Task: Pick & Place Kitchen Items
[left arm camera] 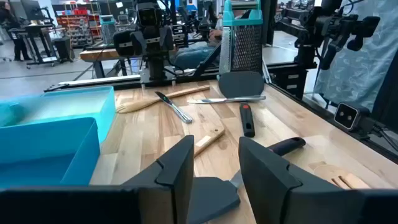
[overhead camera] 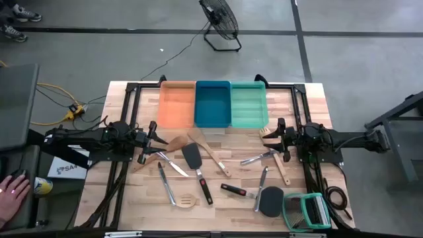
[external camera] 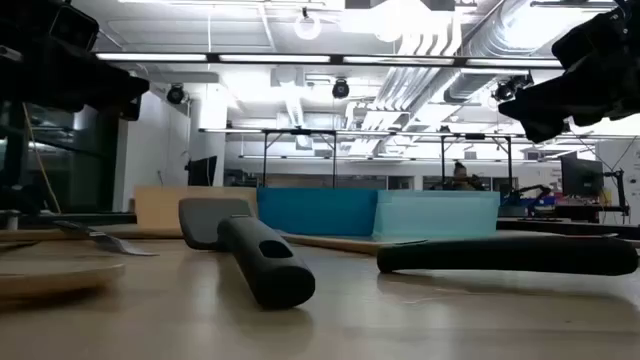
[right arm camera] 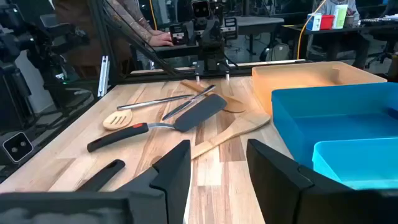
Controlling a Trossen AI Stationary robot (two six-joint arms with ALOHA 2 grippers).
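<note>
The kitchen items lie scattered on the wooden table between the two arms. Among them are a black spatula (overhead camera: 192, 157), pale wooden spatulas (overhead camera: 205, 149) and a slotted one (overhead camera: 186, 200), silver cutlery (overhead camera: 173, 164), a red-and-black handle (overhead camera: 232, 190) and a second black spatula (overhead camera: 269, 199). My left gripper (overhead camera: 156, 136) (left arm camera: 214, 168) hovers open at the left edge of the scatter, facing a black spatula blade (left arm camera: 211, 194). My right gripper (overhead camera: 273, 139) (right arm camera: 219, 163) hovers open at the right edge, facing a wooden spatula (right arm camera: 231, 132). Neither touches anything.
Orange (overhead camera: 177, 104), blue (overhead camera: 213, 104) and teal (overhead camera: 249, 104) trays sit side by side at the table's far edge. A green-framed box grater (overhead camera: 307, 211) stands at the near right corner. A person's hand (overhead camera: 10, 192) rests off the table's left side. A floor fan (overhead camera: 221, 23) stands beyond the far edge.
</note>
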